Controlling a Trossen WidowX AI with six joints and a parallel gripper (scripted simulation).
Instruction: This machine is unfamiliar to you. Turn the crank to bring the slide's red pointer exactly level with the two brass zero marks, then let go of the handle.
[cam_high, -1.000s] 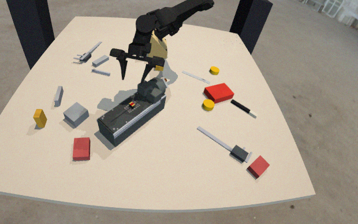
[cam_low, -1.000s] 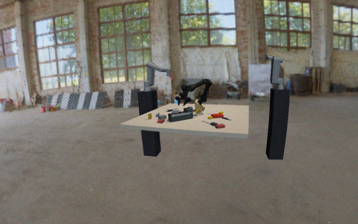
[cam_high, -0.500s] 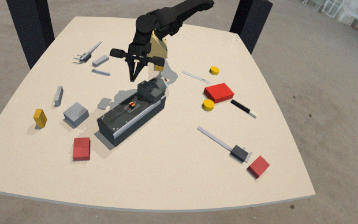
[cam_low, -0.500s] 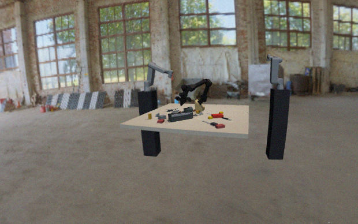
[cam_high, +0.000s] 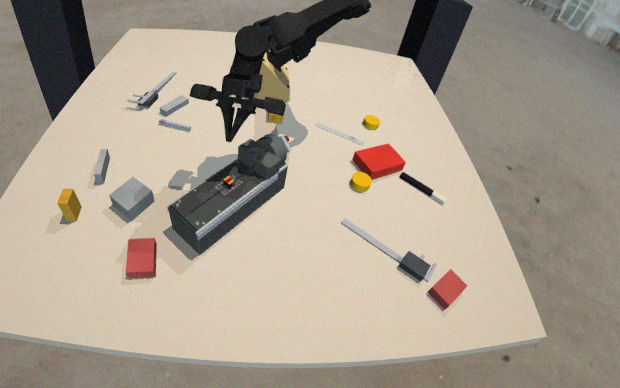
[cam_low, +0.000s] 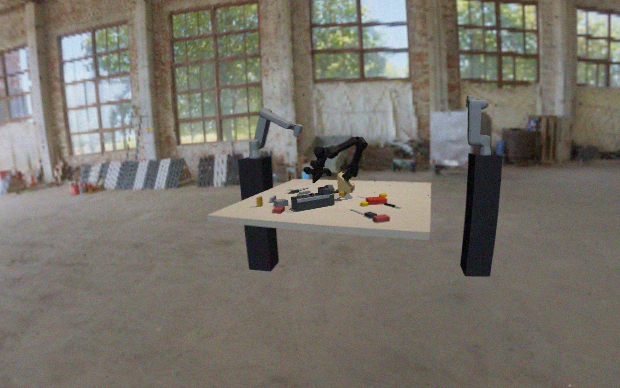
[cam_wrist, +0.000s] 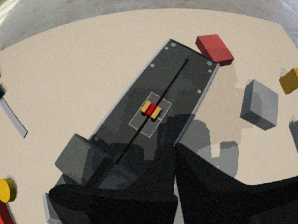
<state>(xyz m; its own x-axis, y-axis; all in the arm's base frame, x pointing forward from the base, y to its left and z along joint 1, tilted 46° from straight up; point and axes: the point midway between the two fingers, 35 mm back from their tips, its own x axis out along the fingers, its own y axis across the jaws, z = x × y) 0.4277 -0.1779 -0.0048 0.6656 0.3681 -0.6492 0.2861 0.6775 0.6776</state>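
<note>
The machine is a long dark box with a slotted top. Its red pointer sits between the brass marks and looks about level with them; a very small offset cannot be ruled out. The grey rounded housing is at the end near the arm. A pale part with a reddish-brown tip shows beyond it, perhaps the crank; its handle is not clearly seen. My gripper is shut and empty, raised beside the housing, apart from the crank side.
A grey block, a red block and an upright yellow block lie left of the machine. A bright red block, yellow discs and a black-handled tool lie to its right.
</note>
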